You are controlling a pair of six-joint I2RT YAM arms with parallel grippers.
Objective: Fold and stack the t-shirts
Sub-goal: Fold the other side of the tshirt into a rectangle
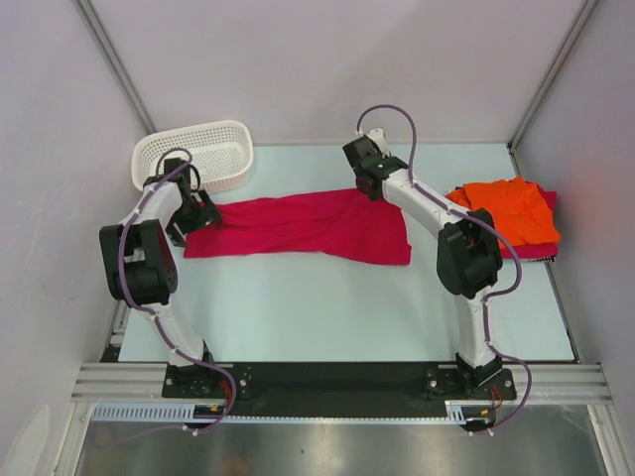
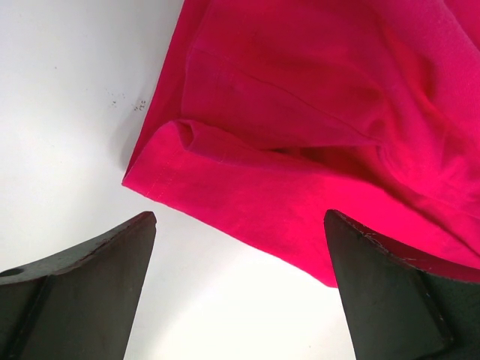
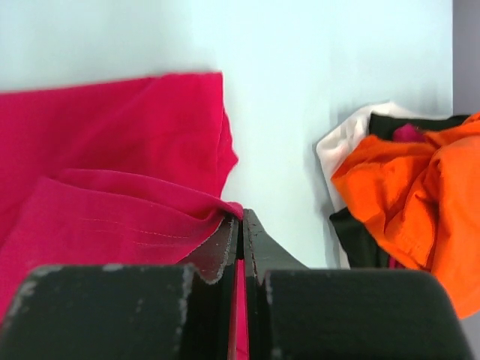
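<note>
A crimson t-shirt (image 1: 298, 226) lies stretched in a long band across the middle of the table. My right gripper (image 1: 372, 184) is at its far edge, shut on a fold of the crimson cloth (image 3: 112, 217), which runs between the closed jaws of the gripper (image 3: 241, 216). My left gripper (image 1: 195, 213) hovers over the shirt's left end. In the left wrist view that gripper (image 2: 240, 217) is open, and the hem corner (image 2: 161, 176) lies ahead of the fingers, untouched. An orange t-shirt (image 1: 511, 210) sits crumpled at the right, on top of another crimson one (image 1: 537, 254).
A white mesh basket (image 1: 198, 154) stands at the back left, just behind the left arm. In the right wrist view, white (image 3: 337, 146) and black (image 3: 352, 232) cloth show under the orange shirt (image 3: 412, 195). Enclosure walls bound the table.
</note>
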